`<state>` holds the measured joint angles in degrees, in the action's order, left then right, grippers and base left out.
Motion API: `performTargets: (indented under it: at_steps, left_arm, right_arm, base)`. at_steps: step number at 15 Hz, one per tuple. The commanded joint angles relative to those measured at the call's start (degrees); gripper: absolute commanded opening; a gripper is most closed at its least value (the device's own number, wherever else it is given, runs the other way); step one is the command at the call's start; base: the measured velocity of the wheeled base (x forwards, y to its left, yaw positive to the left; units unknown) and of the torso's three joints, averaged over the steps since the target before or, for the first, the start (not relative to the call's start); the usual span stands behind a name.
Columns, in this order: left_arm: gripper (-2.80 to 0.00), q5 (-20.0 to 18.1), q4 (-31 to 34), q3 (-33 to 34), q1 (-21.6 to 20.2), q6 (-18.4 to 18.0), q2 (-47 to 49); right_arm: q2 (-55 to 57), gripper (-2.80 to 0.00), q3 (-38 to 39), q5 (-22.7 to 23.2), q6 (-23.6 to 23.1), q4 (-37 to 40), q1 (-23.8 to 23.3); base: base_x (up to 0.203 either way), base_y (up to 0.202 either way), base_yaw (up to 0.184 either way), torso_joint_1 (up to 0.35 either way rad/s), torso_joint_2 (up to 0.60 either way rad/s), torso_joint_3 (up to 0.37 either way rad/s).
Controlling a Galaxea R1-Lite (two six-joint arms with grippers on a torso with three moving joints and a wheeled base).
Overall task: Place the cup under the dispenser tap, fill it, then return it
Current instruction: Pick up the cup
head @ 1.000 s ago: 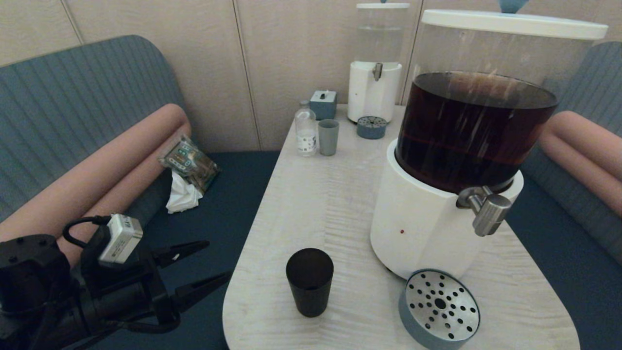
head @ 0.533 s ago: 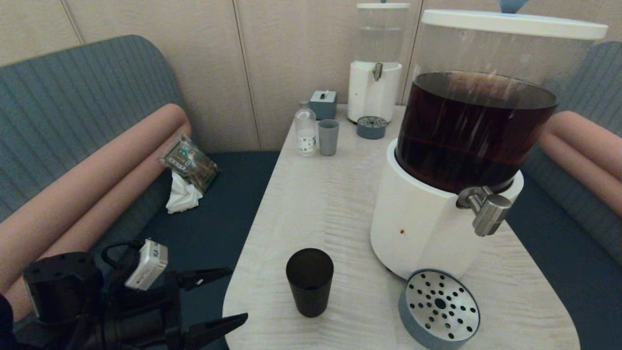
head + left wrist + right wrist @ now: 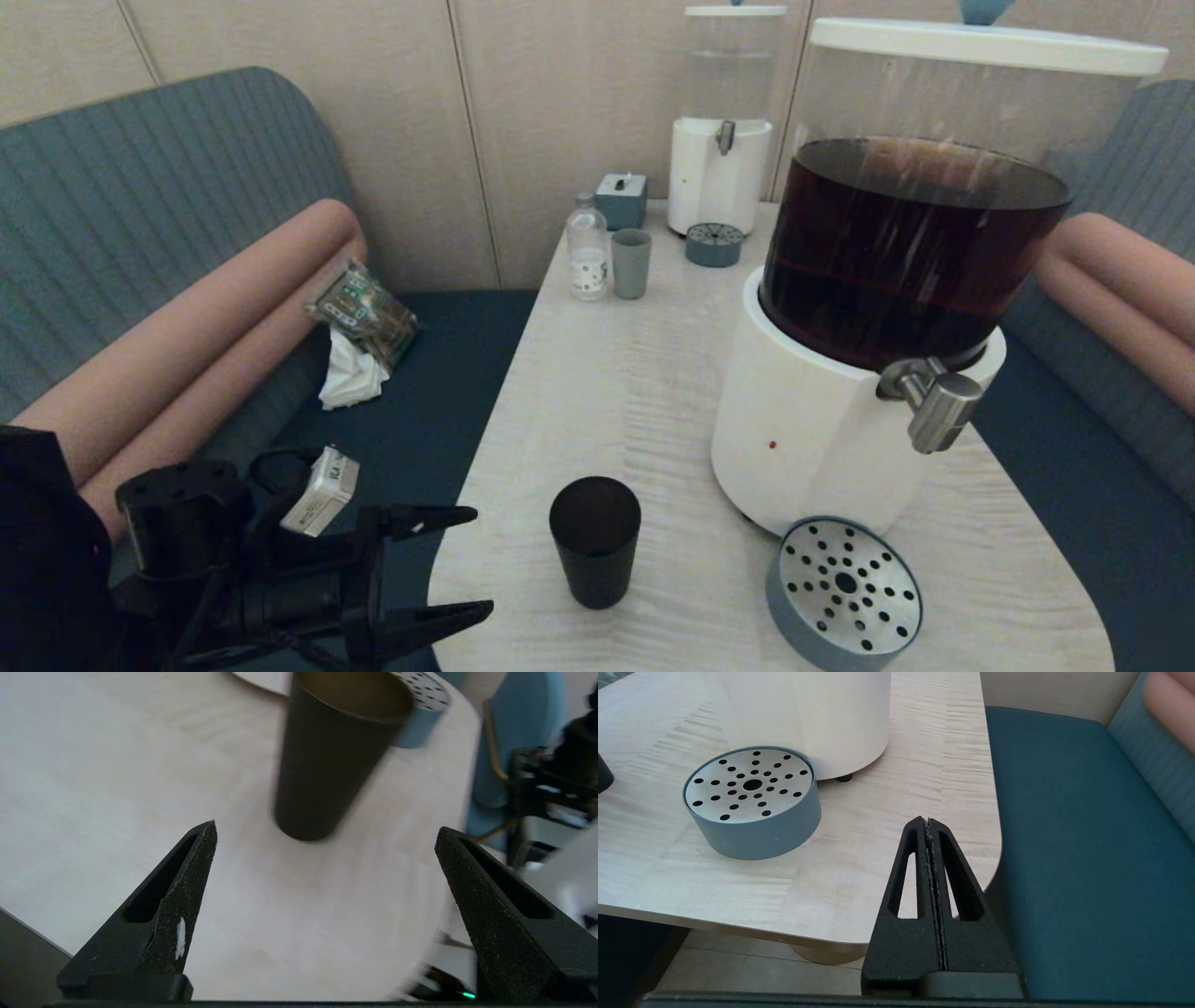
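Head view: cup upright on table, in front of and to the left of the big dispenser, just left of drip tray. Dispenser tap juts out above and a little behind the tray; nothing beneath it. Left gripper level with the table's near-left corner, left of the cup, fingers spread wide, not touching it. Further from the dispenser toward the wall: grey-green cup, small bottle with a label too small to read, second dispenser with clear liquid.

Left wrist view: cup ahead between the two spread fingers, well short of contact; tray edge behind it.

Right wrist view: right gripper parked off the table corner nearest the tray, fingers pressed together, holding nothing.

Progress, as judged: approach stage only. Cup ungrasped, looks empty, not yet under tap. Grasp, placement, filling and return all remain. No brand or writing legible anywhere.
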<state>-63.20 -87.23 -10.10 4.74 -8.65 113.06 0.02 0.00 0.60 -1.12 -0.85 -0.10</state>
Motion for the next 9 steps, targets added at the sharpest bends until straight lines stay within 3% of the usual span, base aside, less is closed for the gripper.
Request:
performTargets:
  at_steps: [1, 9]
  left_arm:
    - [0.00, -0.65, -0.43, -2.64, 0.09, -0.30, 3.19]
    - [0.00, -2.36, -0.43, -6.31, 4.09, -1.61, 7.47]
  right_arm:
    - [-0.02, -2.80, 0.18, 0.02, -0.02, -0.03, 0.01]
    - [-0.02, -2.80, 0.18, 0.02, -0.02, -0.03, 0.01]
  base:
    - [0.000, 0.000, 0.000, 0.000, 0.00, 0.000]
    - [0.000, 0.000, 0.000, 0.000, 0.00, 0.000]
